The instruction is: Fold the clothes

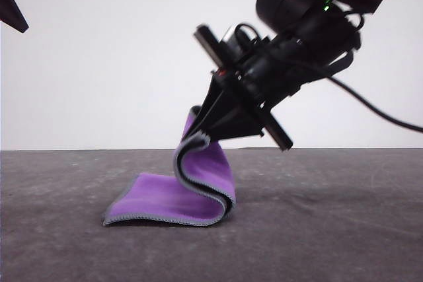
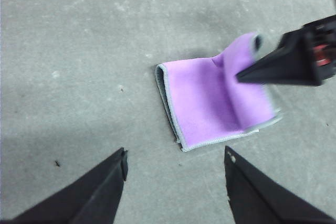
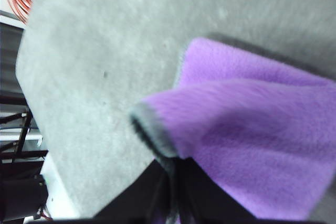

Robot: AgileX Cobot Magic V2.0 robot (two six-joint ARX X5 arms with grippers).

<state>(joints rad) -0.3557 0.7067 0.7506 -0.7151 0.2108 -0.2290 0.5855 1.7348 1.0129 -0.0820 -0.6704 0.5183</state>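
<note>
Purple fleece faces up on the cloth (image 1: 173, 197), which lies on the grey table (image 1: 330, 229) a little left of centre in your front view. Its lower part rests flat on the surface, while one edge is lifted and curls back over itself in an S-shaped fold, so the light grey stitched edging (image 1: 192, 144) shows along the raised rim. Your right gripper (image 1: 201, 125) comes down at a slant from the upper right, and its fingers are pressed together on that raised edge; the right wrist view shows the dark fingertips (image 3: 173, 182) meeting on the grey rim with the purple face draped beside them. Your left gripper (image 2: 176, 174) hangs above the table near the cloth without touching it. Its two dark fingers (image 2: 107, 179) stand well apart, with bare table between them, and the flat part of the cloth lies just beyond their tips.
</note>
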